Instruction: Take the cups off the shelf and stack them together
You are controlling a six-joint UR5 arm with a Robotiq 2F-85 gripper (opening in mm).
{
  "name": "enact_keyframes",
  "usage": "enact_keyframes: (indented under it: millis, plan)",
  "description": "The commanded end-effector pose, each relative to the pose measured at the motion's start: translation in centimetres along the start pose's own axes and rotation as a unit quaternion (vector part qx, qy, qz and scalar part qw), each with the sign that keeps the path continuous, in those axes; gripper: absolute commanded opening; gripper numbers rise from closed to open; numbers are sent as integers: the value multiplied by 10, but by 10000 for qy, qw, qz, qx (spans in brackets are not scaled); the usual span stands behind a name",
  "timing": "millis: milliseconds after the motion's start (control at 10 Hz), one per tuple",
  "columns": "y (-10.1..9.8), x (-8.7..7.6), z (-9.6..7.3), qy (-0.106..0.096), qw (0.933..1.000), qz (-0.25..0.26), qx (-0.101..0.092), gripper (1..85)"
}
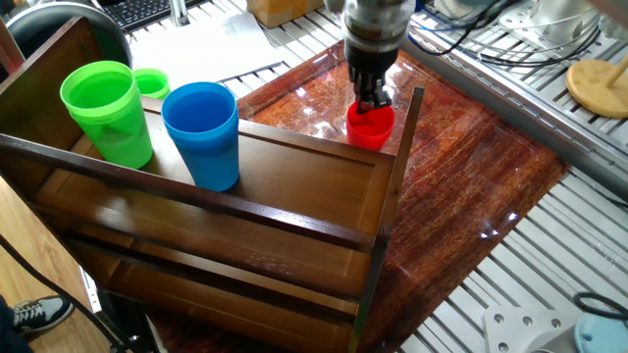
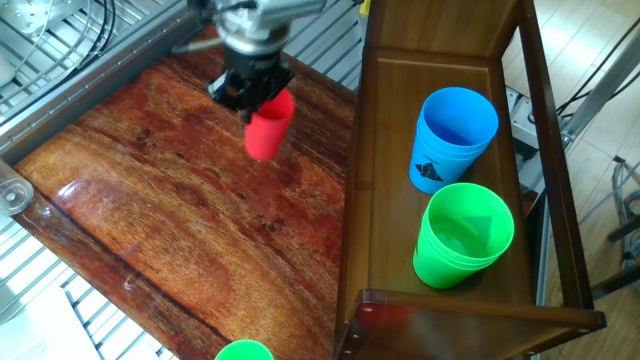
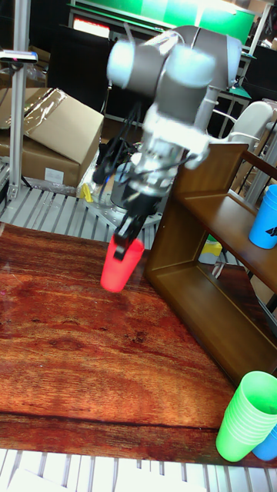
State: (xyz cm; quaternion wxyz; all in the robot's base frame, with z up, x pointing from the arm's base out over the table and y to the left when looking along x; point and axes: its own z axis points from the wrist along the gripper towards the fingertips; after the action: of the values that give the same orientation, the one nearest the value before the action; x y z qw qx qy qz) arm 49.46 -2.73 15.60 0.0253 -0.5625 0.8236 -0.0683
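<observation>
One cup is off the shelf point(image 2: 360, 200): the red cup point(image 2: 267, 125) hangs above the desk point(image 2: 180, 220), apart from its surface as the tall fixed view shows, tilted, rim uppermost. Jaws point(image 2: 250, 88) clamped on its rim, one finger point(image 1: 365, 95) inside the mouth, the other outside. Arm blurred in all three views, so likely in motion.

Two cups on the top board: blue cup point(image 2: 452, 138) and green cup point(image 2: 462, 240), just beside each other, both upright, between front rail and back edge. Blue carries a black mark on its side.

Stack of green cups point(image 1: 150, 82) sits beyond the shelf on the desk; not part of the job.

Risks, judged from here:
- Rim pinch on thin plastic with the cup tilted: it could slip or swing if the arm jerks.
- Set down while tilted, it may topple and roll on the glossy desk.
- The corner post point(image 1: 407, 132) stands near the cup; a sideways drift could clip it.
</observation>
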Motion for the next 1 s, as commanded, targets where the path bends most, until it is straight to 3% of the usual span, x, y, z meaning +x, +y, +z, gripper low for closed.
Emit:
enact_keyframes:
  millis: [0, 200, 600, 800, 900]
  plan:
    - [-8, 4, 26, -230, 9995, -195, 55, 13]
    - [-2, 11, 32, -208, 9993, -319, 0, 13]
    - [-1, 11, 44, -317, 9988, -352, 84, 37]
    - [-8, 24, 45, -74, 9982, -565, 210, 193]
    - [-9, 25, 45, -37, 9979, -601, 222, 233]
